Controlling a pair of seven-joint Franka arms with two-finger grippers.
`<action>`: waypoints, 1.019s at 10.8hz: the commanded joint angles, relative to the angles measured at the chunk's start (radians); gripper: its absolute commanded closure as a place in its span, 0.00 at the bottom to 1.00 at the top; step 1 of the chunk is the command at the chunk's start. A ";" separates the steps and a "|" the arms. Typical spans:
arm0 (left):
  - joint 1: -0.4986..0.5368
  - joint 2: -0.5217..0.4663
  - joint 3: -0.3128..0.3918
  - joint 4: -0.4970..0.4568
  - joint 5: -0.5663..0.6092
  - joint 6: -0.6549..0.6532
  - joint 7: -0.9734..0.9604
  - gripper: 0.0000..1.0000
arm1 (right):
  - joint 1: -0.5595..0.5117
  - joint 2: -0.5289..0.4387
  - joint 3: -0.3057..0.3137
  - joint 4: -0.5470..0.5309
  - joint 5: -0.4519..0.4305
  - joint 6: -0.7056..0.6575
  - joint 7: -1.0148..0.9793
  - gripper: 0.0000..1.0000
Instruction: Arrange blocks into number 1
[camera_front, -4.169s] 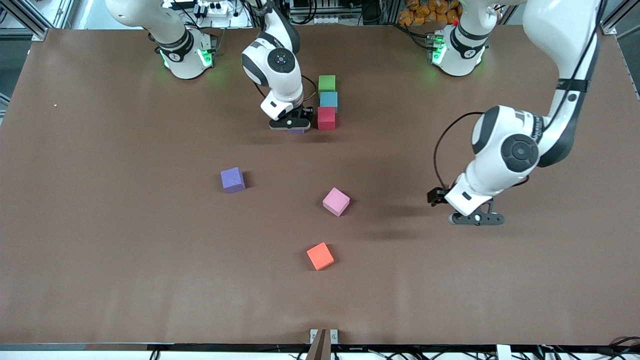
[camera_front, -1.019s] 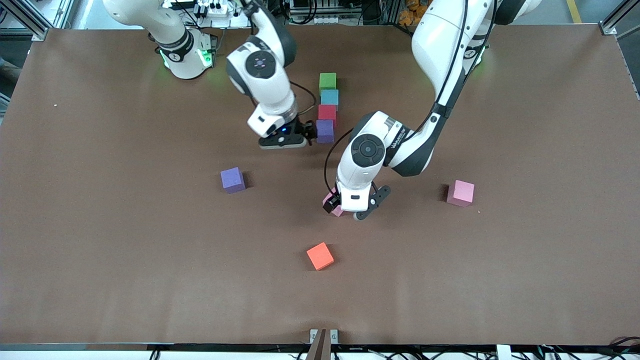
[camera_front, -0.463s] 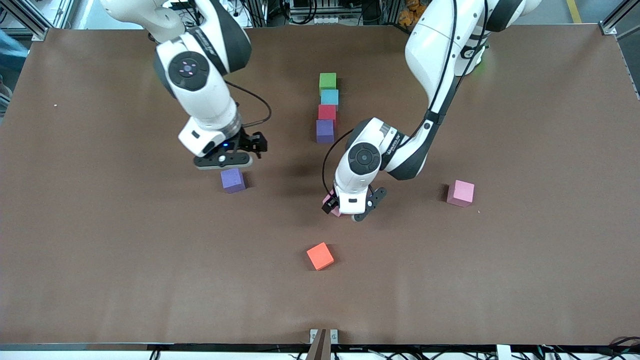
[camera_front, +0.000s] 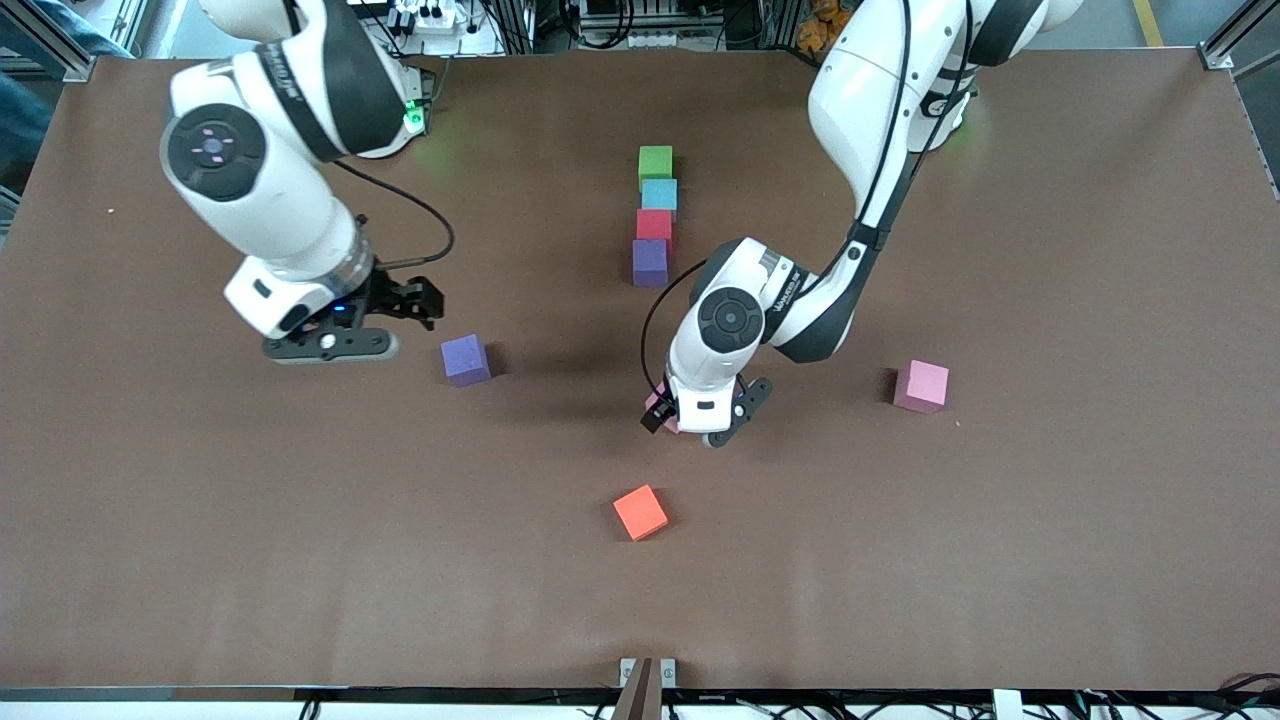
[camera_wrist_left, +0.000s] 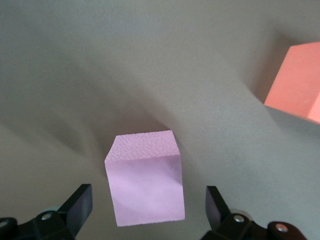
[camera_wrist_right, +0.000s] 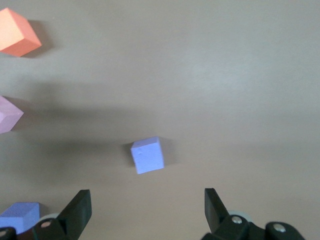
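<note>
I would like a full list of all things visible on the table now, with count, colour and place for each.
Column blocks: four, touching in a line; green farthest from the front camera, then light blue, red, purple nearest.
Loose purple block: one, toward the right arm's end, beside the right gripper.
Pink block: one, below the left gripper's open fingers, nearer the camera than the column.
Second pink block: one, toward the left arm's end.
Orange block: one, nearest the camera.
Table: one, brown.
Left gripper: open, above the pink block.
Right gripper: open, above the table.
</note>
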 joint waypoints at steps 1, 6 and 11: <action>-0.021 0.025 0.022 0.032 -0.031 0.004 -0.005 0.00 | -0.070 0.002 0.022 0.079 -0.008 -0.073 -0.032 0.00; -0.026 0.045 0.022 0.034 -0.033 0.033 -0.005 0.00 | -0.228 -0.027 0.119 0.127 -0.008 -0.110 -0.058 0.00; -0.026 0.062 0.024 0.029 -0.031 0.044 0.031 0.30 | -0.251 -0.007 0.117 0.172 -0.006 -0.127 -0.126 0.00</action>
